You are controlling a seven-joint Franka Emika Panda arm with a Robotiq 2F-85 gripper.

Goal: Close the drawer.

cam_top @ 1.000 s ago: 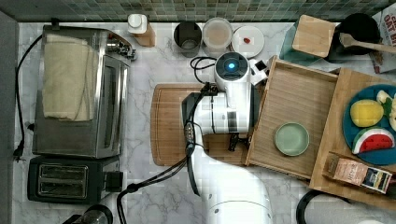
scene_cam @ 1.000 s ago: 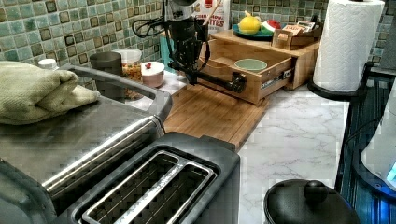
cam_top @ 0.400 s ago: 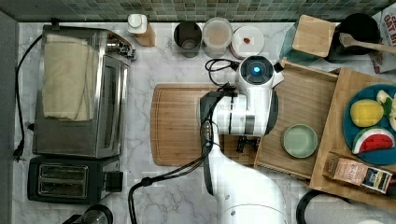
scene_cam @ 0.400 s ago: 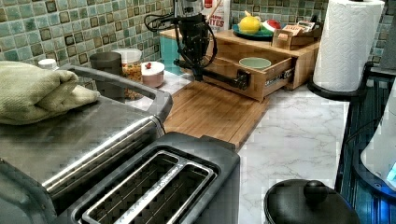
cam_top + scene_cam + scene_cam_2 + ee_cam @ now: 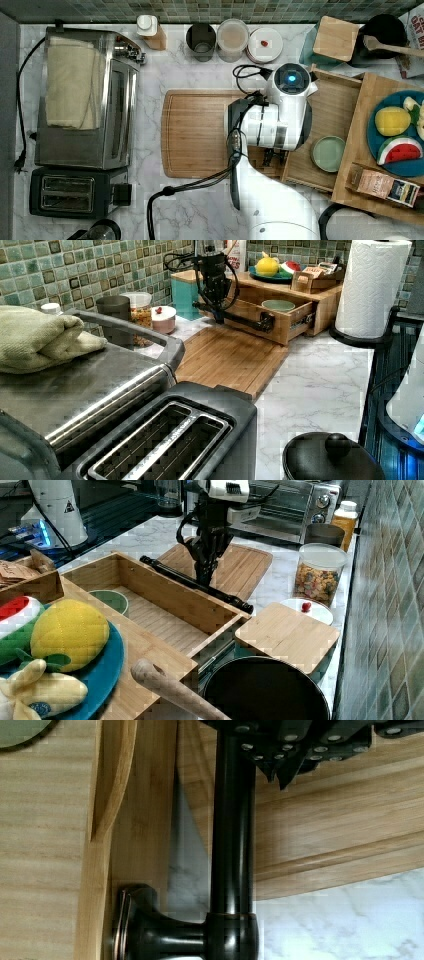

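Marble table [image 5: 200, 75] carries your drawer [image 5: 165, 607], still partly open beneath the wooden top. Your gripper [image 5: 205, 577] sits at its dark bar handle [image 5: 192, 584]; finger state: nearly closed. Push across the handle's long axis, toward the top view's right.

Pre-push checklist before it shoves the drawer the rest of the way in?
1. End effector at the drawer's black handle bar: ok.
2. Finger state at the bar: nearly closed.
3. Drawer open, stroke left: ok.
4. Green bowl lies low inside the drawer, below the rim: ok.
5. Nothing sticks up over the drawer's walls to catch under the wooden top: ok.
6. Arm cable loops near the drawer's far corner, may snag: cannot tell.
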